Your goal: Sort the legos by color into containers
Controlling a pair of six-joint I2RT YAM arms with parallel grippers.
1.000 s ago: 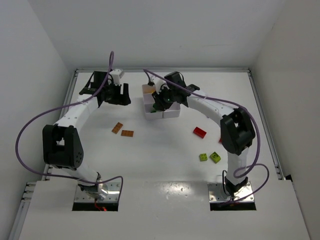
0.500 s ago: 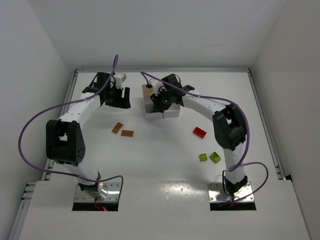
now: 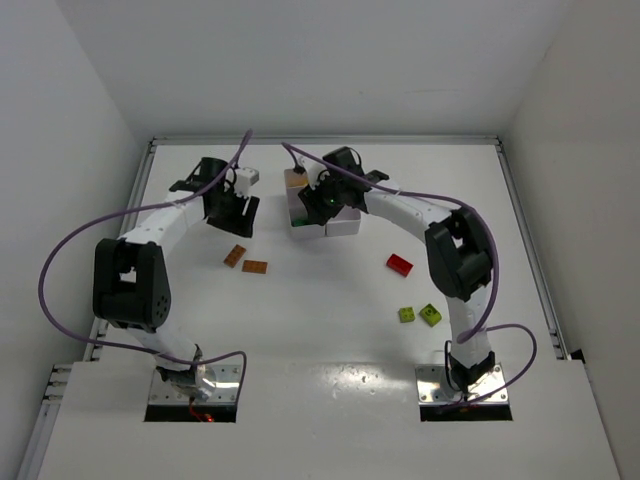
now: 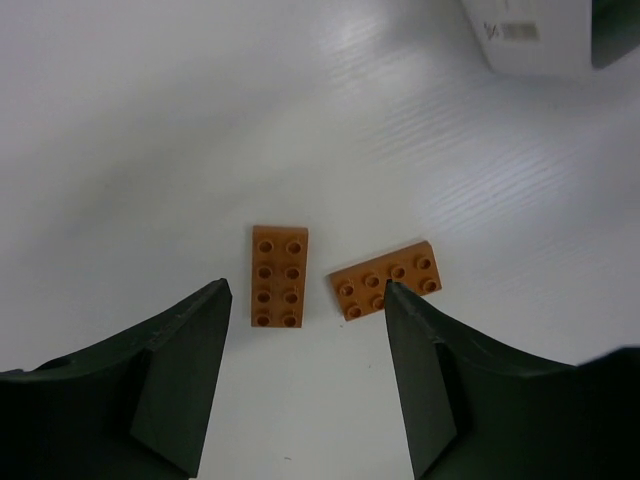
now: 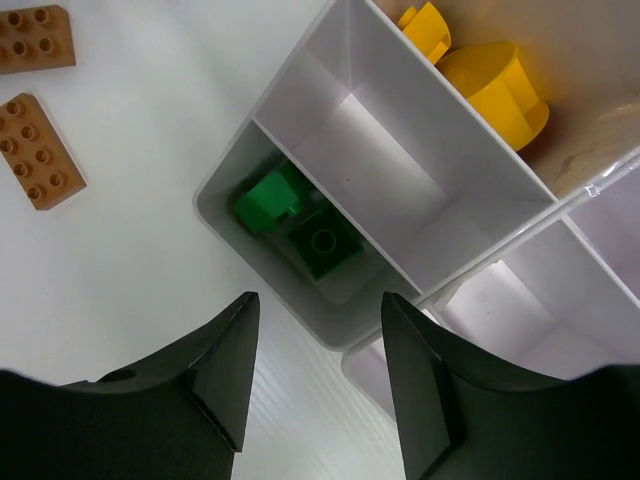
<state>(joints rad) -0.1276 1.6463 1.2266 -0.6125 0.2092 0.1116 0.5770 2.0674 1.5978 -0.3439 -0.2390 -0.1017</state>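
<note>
I am swinging my left gripper (image 4: 308, 300), jaws wide and empty, over the orange bricks (image 4: 279, 275) | right gripper (image 5: 318, 305) is hovering agape above the tray (image 5: 300, 100), green bricks (image 5: 268, 203) delivered.

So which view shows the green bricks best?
Right wrist: both green bricks lie plainly in a corner compartment of the tray. From the top, the right gripper covers them; the left wrist sees only the tray's outer wall.

Lbl (image 4: 515, 31) on tray (image 4: 550, 60): txt illegible
</note>
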